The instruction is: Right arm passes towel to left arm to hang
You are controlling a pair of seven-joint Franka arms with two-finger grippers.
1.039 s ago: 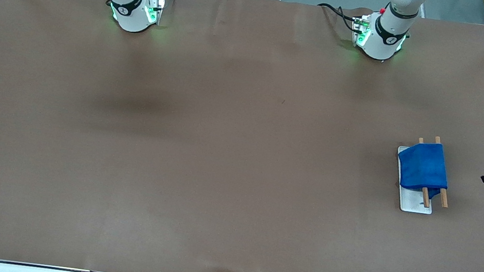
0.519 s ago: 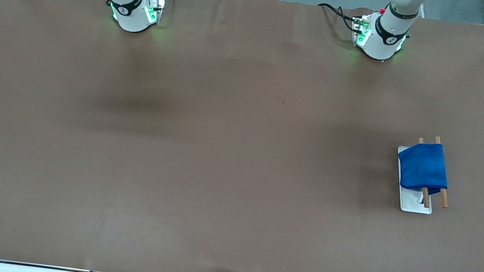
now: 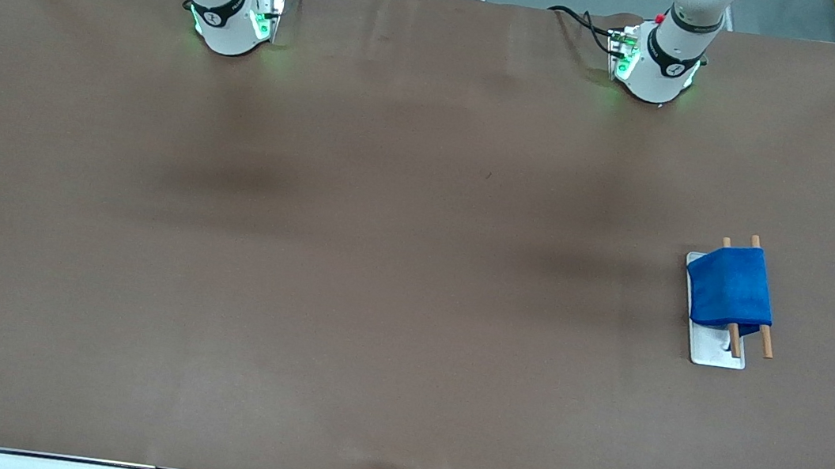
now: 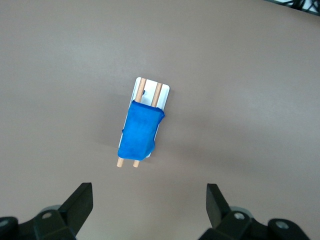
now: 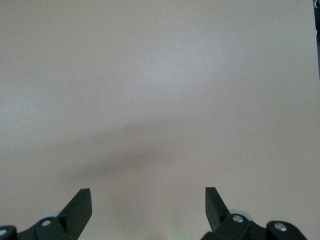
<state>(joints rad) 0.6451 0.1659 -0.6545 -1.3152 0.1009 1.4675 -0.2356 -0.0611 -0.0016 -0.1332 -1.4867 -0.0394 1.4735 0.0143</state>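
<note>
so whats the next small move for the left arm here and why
Probably none beyond backing off to wait. The bright blue microfibre towel already hangs over the two wooden rods of the small white-based rack, toward the left arm's end of the table. The left gripper is open, high above the rack and holding nothing; the right gripper is open over bare brown table.

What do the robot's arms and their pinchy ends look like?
Both arms are white with black bands at the joints. The right arm's base and the left arm's base glow green and trail black cables. Each tool has two black, wedge-shaped fingers: the left tool and the right tool look identical.
</note>
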